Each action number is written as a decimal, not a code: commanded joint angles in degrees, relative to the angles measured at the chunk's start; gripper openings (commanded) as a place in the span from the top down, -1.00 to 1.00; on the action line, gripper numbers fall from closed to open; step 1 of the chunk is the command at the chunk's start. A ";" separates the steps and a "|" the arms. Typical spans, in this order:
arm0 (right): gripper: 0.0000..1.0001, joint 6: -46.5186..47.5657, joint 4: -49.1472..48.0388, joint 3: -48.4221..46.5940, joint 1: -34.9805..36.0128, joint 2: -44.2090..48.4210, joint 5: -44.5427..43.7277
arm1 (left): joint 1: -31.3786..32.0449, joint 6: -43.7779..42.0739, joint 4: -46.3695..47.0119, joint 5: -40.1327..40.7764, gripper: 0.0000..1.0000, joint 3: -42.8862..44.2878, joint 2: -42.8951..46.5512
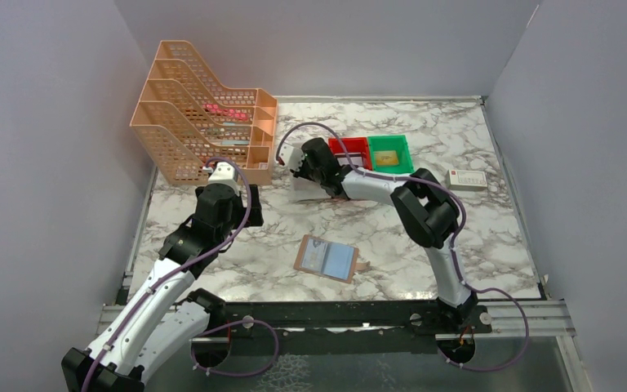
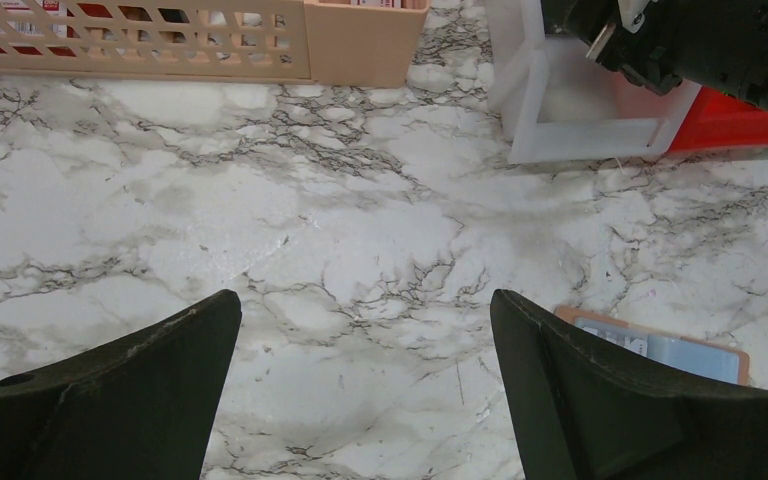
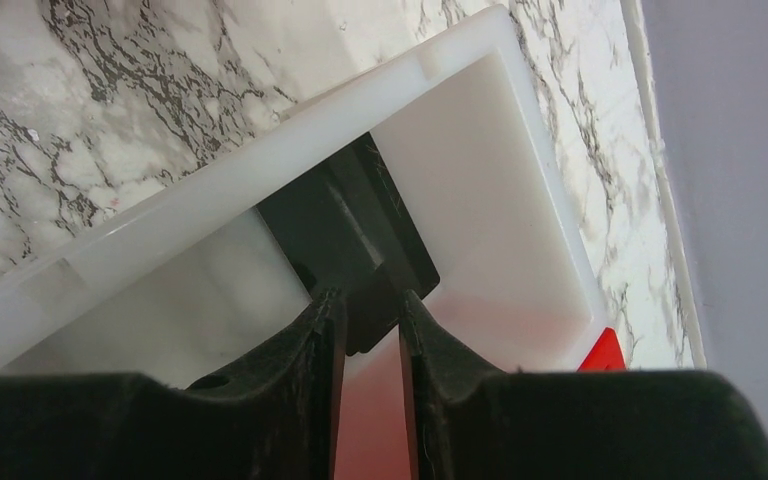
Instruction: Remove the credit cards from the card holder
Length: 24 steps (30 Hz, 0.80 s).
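Card holder: the card holder (image 1: 326,258) is lying spread open and flat on the table (image 1: 473,237), near the front edge and between the two arms; its pale blue inner panels are facing up. Nothing is touching it.
Card: a black card (image 3: 350,235) is lying inside the white bin (image 3: 500,150), with one end leaning against the bin's far wall and the other end pointing to the right gripper.
Right gripper: the right gripper (image 3: 370,300) is hanging over the white bin with its fingers (image 3: 325,330) parted only a little. The near end of the black card is sitting just at the fingertips, and I cannot tell if it is touching them; it is showing its flat face and is not looking pinched.
Left gripper: the left gripper (image 2: 365,300) is hovering over bare marble with its fingers spread wide, and nothing is between them. It is well apart from the card holder.
Neighbours of the white bin: a red bin (image 1: 349,140) is standing just beside it, and a green bin (image 1: 406,151) is standing next to the red one.
Further out: a small white box (image 1: 467,180) is lying near the right edge, and an orange rack (image 1: 204,110) is standing in the far left corner.
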<state>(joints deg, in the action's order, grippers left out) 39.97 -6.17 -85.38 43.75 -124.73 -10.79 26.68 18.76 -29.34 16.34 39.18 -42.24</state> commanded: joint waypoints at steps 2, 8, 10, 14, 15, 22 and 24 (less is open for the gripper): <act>0.38 -4.87 0.58 -1.51 -0.48 3.31 0.94 | -0.22 -0.83 0.32 -0.91 -0.98 0.20 -0.02; 0.35 -19.17 -0.35 1.94 -0.73 12.16 1.37 | -0.22 -0.92 0.30 -1.34 -0.98 0.32 -0.74; 0.28 -27.32 0.46 4.89 -0.68 16.91 1.34 | -0.22 -0.92 0.31 -1.63 -0.98 0.33 -0.92; 0.01 -47.25 7.66 12.11 -0.75 25.82 6.78 | -0.22 -0.77 0.42 -2.37 -0.98 0.36 -1.52; 0.01 -51.06 10.07 13.76 -0.70 27.54 9.16 | -0.22 -0.75 0.44 -2.82 -0.98 0.39 -1.84; 0.10 -73.56 7.73 32.19 -0.68 36.62 31.23 | -0.22 0.64 2.24 -11.49 -0.98 0.07 -3.71; 0.11 -79.93 0.08 39.75 -0.68 39.43 36.37 | -0.20 2.31 4.83 -16.37 -0.98 -1.01 -4.31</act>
<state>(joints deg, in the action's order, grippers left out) -21.98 -0.86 -56.34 43.00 -88.73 10.63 26.68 19.07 -29.15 10.22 39.16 -46.09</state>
